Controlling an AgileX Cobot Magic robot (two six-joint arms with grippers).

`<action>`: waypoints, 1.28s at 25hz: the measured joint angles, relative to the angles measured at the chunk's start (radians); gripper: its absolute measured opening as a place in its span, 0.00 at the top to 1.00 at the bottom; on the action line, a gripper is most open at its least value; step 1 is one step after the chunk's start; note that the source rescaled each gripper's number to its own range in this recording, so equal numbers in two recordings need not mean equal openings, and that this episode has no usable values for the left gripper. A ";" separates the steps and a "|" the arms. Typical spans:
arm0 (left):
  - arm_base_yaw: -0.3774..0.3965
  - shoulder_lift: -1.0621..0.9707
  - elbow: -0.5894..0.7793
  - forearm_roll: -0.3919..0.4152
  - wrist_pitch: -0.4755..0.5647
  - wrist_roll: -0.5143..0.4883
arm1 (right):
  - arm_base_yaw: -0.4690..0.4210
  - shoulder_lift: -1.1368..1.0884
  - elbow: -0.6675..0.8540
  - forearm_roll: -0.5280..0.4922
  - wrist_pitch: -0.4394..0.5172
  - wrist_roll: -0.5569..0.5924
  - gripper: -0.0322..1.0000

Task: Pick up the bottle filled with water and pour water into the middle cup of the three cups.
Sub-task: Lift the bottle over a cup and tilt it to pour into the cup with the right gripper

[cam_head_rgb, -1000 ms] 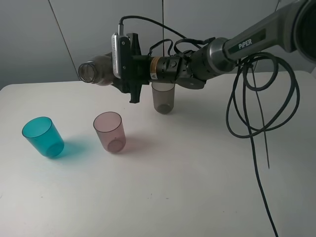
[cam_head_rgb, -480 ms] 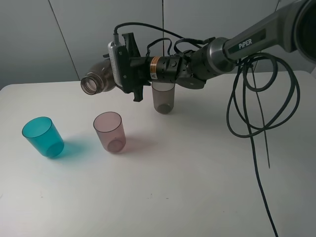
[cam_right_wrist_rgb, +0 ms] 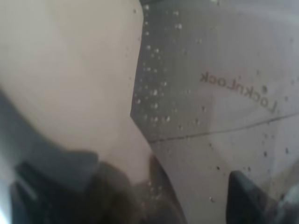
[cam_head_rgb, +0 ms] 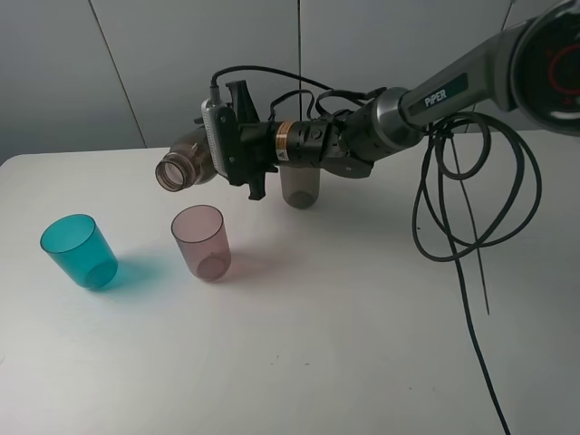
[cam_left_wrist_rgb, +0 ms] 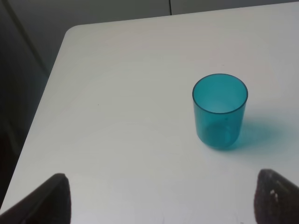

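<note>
Your right arm [cam_head_rgb: 471, 68] reads silver-grey, white PiPER lettering [cam_head_rgb: 438, 91] along it, a copper band [cam_head_rgb: 285, 142] at the wrist, black hand [cam_head_rgb: 231, 149] out front, black cables [cam_head_rgb: 471, 204] in loose loops.

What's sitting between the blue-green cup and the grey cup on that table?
The pale pink cup stands between the teal cup and the grey cup, apart from both. The high camera view shows it.

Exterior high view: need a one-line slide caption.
Right gripper holds the uncapped bottle tipped nearly horizontal above the table, near the pale pink middle cup; teal cup and grey cup either side.
</note>
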 joint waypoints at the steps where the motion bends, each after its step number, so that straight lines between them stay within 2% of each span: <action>1: 0.000 0.000 0.000 0.000 0.000 0.000 | 0.000 0.002 0.000 0.000 0.000 -0.011 0.92; 12: 0.000 0.000 0.000 0.000 0.000 0.000 | 0.000 0.016 0.000 0.033 -0.009 -0.173 0.92; 32: 0.000 0.000 0.000 0.000 0.000 0.000 | -0.025 0.016 0.000 0.046 -0.009 -0.272 0.92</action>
